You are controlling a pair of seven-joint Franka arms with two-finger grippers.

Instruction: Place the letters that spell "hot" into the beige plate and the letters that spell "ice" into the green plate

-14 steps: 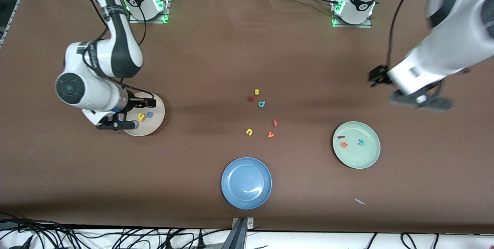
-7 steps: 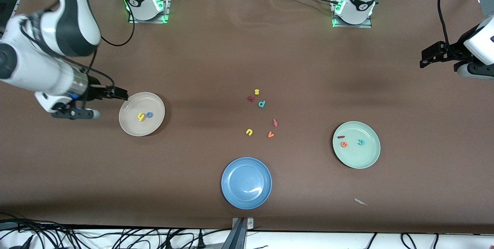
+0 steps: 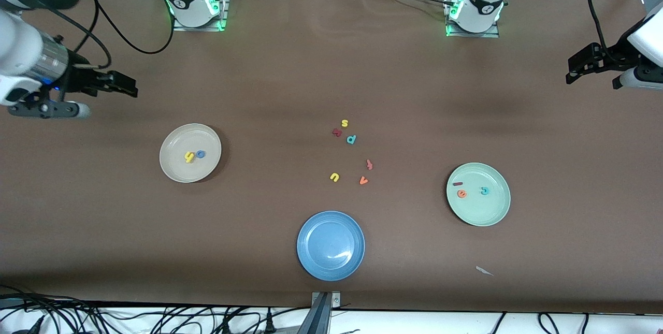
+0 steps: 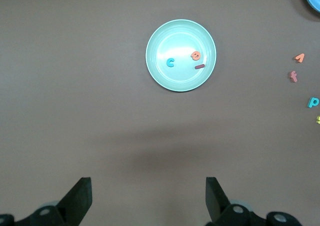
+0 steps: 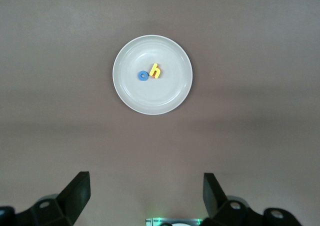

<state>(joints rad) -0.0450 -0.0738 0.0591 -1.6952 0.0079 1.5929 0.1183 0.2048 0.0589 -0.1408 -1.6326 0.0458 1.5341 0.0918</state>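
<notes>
Both arms have pulled up and away from the plates since the earlier pictures. Now the right hand point(image 3: 121, 85) hangs over the desk's edge at the right arm's end, and the left hand point(image 3: 582, 64) hangs over the edge at the left arm's end. Each hand is spread wide and holds nothing. The beige plate point(image 3: 171, 168) sits toward the right arm's end of the desk, with the yellow "h" point(image 3: 189, 157) and the blue "o" point(image 3: 200, 154) touching each other inside it. The green plate point(image 3: 492, 212) sits toward the left arm's end, and it has the dark red "i" point(image 3: 458, 184), the orange-red "e" point(image 3: 461, 193) and the teal "c" point(image 3: 485, 190) in it, so "ice" looks done. The orange "t" point(image 3: 369, 164) still lies on the desk near the middle, so I think "hot" needs one more letter. Close by it are the orange "v" point(image 3: 363, 180), the yellow "u" point(image 3: 334, 177), the teal "p" point(image 3: 351, 140), the yellow "s" point(image 3: 344, 123) and a dark red letter point(image 3: 336, 132) I cannot read. The blue plate point(image 3: 311, 261) sits near the desk's edge closest to the front camera, with no letters in it. To do the next step well, a hand should come straight down over the "t", with its fingers on both sides of it, and not bump the "v" just beside it. The letter is small and light, so a soft, slow pinch is best, then a gentle drop into the beige plate next to the "h" and "o".
</notes>
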